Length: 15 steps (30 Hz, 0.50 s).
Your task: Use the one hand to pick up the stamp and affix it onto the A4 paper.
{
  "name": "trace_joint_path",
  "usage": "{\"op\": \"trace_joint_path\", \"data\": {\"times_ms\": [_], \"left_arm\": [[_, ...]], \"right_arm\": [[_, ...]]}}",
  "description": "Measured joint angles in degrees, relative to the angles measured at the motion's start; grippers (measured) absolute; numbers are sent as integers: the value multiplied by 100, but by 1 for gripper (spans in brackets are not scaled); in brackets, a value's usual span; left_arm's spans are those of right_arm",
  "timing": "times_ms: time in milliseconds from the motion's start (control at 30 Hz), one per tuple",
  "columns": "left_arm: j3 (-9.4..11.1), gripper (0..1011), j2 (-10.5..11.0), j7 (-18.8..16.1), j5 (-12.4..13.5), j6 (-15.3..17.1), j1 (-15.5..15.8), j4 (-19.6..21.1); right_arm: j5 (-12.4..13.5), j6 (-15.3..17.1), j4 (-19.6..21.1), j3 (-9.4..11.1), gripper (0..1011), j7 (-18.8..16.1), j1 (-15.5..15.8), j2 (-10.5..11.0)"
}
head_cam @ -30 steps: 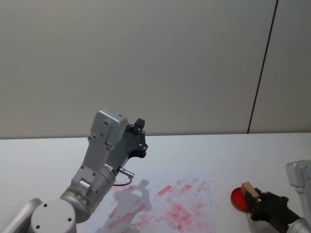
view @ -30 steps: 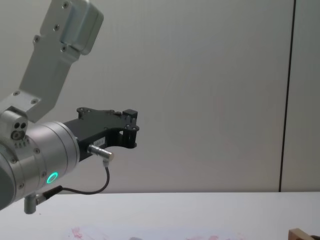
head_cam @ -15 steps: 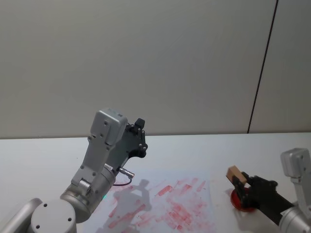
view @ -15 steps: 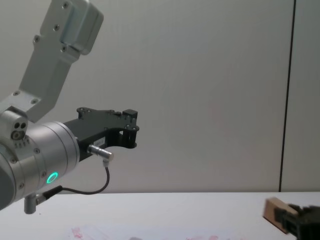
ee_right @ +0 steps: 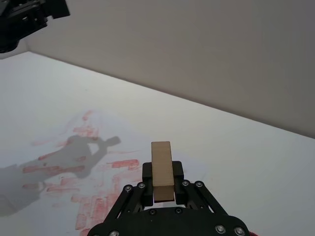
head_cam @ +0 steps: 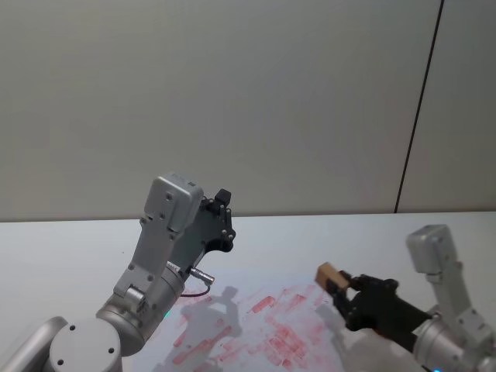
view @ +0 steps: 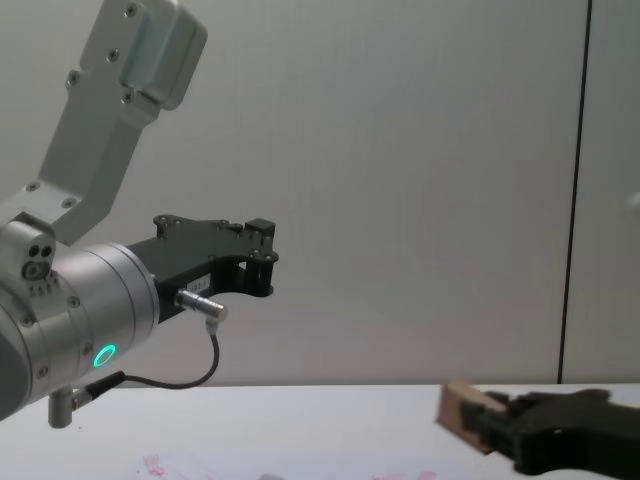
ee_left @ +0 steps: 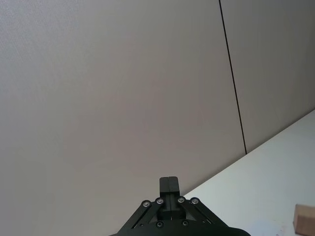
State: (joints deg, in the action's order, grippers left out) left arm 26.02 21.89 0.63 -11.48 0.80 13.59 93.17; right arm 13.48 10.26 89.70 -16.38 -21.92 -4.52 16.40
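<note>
right gripper [ee_right: 162, 175]: jaws pinching stamp [ee_right: 161, 156] | apparently above A4 paper [head_cam: 302, 341] edge | left gripper [ee_left: 169, 183]: raised, jaws pressed together

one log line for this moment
right hand: shut on stamp | stamp: held above right edge of A4 paper, not touching | left hand: shut, raised, idle

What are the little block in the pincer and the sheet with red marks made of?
The block, gripped by the right pincer, looks like bare light wood: matte tan faces, crisp edges, though no grain is visible. The sheet seems plain white paper: thin, flat, matte, with blotchy red ink marks.
</note>
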Motion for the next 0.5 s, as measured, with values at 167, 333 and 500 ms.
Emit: {"op": "trace_joint_path", "data": {"times_ms": [167, 333, 500], "left_arm": [[0, 0, 0, 0, 0, 0, 0, 0], [0, 0, 0, 0, 0, 0, 0, 0], [0, 0, 0, 0, 0, 0, 0, 0]], "right_arm": [[-219, 185, -262, -133, 216, -381, -236, -154], [-476, 369, -563, -261, 216, -671, -460, -310], [-612, 501, -765, -342, 217, -783, -599, -416]]}}
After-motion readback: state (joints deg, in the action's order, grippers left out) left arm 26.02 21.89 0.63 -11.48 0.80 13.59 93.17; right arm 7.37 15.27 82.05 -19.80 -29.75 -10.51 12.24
